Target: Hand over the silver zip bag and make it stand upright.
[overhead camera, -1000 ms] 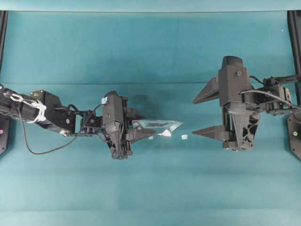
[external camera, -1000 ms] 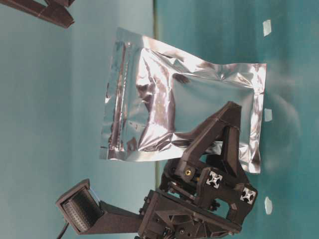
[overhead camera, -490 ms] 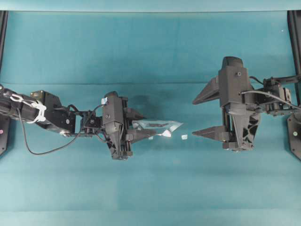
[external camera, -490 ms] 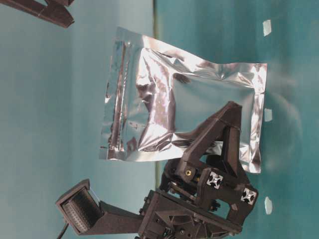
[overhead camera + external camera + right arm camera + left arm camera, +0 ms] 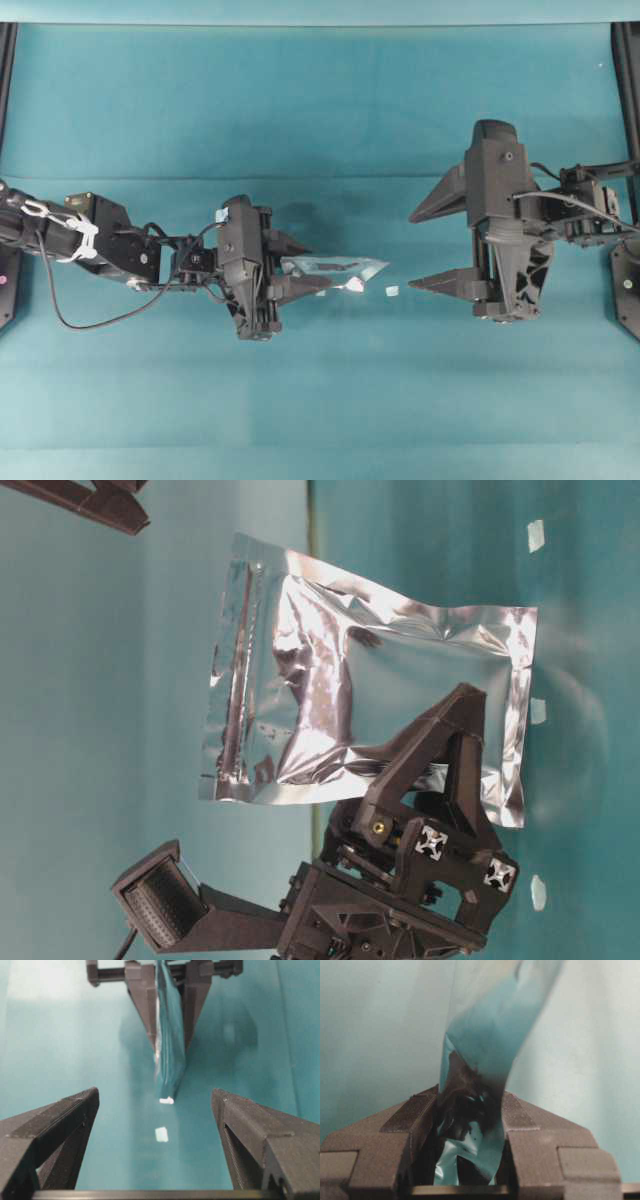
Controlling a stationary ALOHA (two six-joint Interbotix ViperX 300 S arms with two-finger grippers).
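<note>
My left gripper [image 5: 308,268] is shut on one side edge of the silver zip bag [image 5: 345,266], a crinkled foil pouch held on edge and seen thin from overhead. From table level the silver zip bag [image 5: 350,680] shows its full face, with the left gripper [image 5: 458,710] clamped on its lower part. In the left wrist view the foil [image 5: 480,1050] rises from between the jaws. My right gripper [image 5: 412,249] stands open a short way right of the bag's free end, not touching it. The right wrist view looks between its wide-open fingers [image 5: 75,1115] at the bag [image 5: 170,1045] edge-on.
The table [image 5: 320,100] is covered in teal cloth. A small white scrap [image 5: 392,291] lies between the bag's end and the right gripper, and shows as a white scrap [image 5: 161,1134] from the right wrist. Black frame posts [image 5: 628,60] stand at the side edges.
</note>
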